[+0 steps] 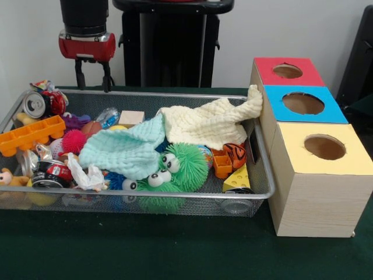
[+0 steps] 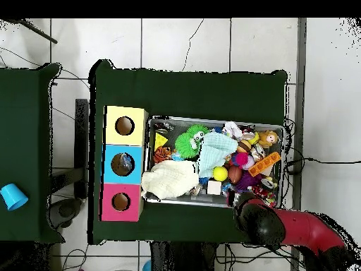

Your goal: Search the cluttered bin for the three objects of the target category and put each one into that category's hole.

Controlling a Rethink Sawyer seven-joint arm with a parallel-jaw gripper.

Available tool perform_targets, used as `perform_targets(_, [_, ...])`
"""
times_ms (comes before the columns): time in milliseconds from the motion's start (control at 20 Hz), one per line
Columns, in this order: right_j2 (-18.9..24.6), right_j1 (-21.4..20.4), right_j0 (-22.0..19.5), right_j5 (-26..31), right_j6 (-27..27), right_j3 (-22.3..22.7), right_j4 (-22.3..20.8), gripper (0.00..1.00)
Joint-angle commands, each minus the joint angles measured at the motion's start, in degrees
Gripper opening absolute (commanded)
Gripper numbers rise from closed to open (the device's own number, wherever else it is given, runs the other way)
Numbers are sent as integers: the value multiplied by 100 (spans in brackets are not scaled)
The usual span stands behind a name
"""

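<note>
The cluttered bin (image 1: 175, 196) is a wide wire-mesh basket full of toys; it also shows in the overhead view (image 2: 211, 118). One see-through bottle with a blue label (image 1: 108, 116) lies near the back left, partly buried. I cannot make out other bottles under the clutter. My gripper (image 1: 92, 79) hangs above the bin's back rim at the left, open and empty. In the overhead view the arm (image 2: 257, 215) covers it. A wooden box beside the bin has a red hole (image 1: 287, 71), a blue hole (image 1: 303, 103) and a yellow hole (image 1: 324, 147).
A mint cloth (image 1: 125, 150) and a cream cloth (image 1: 204, 122) cover the bin's middle. Green spiky balls with eyes (image 1: 175, 166), a pink spiky ball (image 1: 74, 140), an orange brick (image 1: 29, 134) and crushed cans (image 1: 35, 104) lie around them. A blue cup (image 2: 10, 196) stands on a side table.
</note>
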Motion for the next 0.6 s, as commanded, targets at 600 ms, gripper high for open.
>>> perform_targets(600, [-79, 411, 103, -498, 270, -78, -317, 100])
